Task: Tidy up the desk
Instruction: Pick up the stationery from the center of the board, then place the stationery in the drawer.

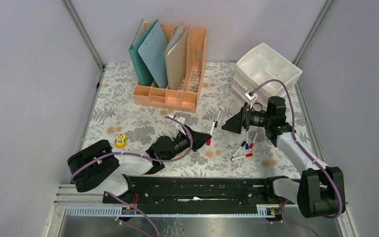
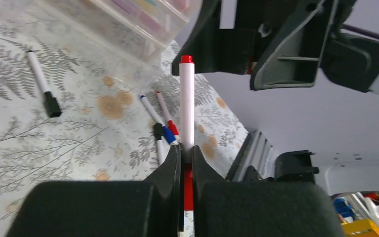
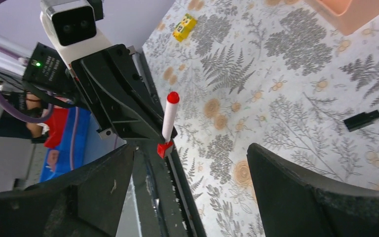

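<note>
Gripping the marker (image 2: 187,98), our clenched left claw (image 2: 186,153) points its long axis right, toward our nearby released right claw (image 1: 227,126).

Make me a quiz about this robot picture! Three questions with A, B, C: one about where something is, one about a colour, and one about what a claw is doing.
1. Where on the desk is the little yellow toy?
A) left side
B) right side
C) far middle

2. What colour is the cap on the marker in the left claw?
A) blue
B) red
C) green

3. What is the right claw doing?
A) open, holding nothing
B) shut, empty
C) shut on a marker

Answers:
1 A, the toy sits near the desk's left edge in the top view.
2 B, the tip poking out of the shut claw is red.
3 A, its two fingers stand wide apart with nothing gripped between them.
</note>
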`<state>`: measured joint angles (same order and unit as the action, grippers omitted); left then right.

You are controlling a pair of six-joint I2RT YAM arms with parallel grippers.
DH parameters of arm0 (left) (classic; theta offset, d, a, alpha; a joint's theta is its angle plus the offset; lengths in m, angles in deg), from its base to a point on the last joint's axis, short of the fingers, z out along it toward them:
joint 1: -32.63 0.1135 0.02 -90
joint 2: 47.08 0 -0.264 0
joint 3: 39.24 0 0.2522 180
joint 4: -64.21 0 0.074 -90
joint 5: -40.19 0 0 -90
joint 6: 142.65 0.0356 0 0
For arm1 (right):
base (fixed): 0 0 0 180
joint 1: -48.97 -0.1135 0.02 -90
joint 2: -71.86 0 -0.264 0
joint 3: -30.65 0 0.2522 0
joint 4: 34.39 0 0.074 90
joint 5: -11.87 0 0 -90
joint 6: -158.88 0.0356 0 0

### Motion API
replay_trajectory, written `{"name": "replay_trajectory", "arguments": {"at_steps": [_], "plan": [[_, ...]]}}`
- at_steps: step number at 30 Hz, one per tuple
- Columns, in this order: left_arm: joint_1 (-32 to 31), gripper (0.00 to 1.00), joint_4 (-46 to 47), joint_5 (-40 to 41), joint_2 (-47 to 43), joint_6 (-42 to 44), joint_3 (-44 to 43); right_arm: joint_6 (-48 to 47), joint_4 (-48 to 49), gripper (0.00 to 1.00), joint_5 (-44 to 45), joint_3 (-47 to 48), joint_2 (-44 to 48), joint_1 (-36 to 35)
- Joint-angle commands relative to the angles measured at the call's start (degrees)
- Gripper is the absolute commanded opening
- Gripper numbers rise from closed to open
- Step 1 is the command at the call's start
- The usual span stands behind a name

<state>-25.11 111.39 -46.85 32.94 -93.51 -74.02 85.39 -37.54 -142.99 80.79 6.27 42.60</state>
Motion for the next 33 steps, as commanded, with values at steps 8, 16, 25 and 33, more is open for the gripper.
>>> {"name": "replay_trajectory", "arguments": {"at_steps": [8, 16, 25, 33], "plan": [[-0.5, 0.0, 16.7, -6.8, 7.6, -4.0, -4.0, 12.4, 14.9, 0.77, -3.2, -1.1, -1.1, -2.8], [-0.8, 0.0, 18.0, -7.2, 9.8, -4.9, -5.3, 13.7, 15.8, 0.62, -3.9, -1.1, -2.3, -3.6], [-0.8, 0.0, 17.9, -8.3, 12.1, -6.0, -7.7, 11.0, 13.7, 0.19, -4.1, -0.3, -2.4, -6.0], [-0.6, 0.55, 14.0, -12.1, 8.8, -2.5, -6.3, -5.0, -2.2, 0.0, 0.1, 4.8, 1.7, -6.0]]}}
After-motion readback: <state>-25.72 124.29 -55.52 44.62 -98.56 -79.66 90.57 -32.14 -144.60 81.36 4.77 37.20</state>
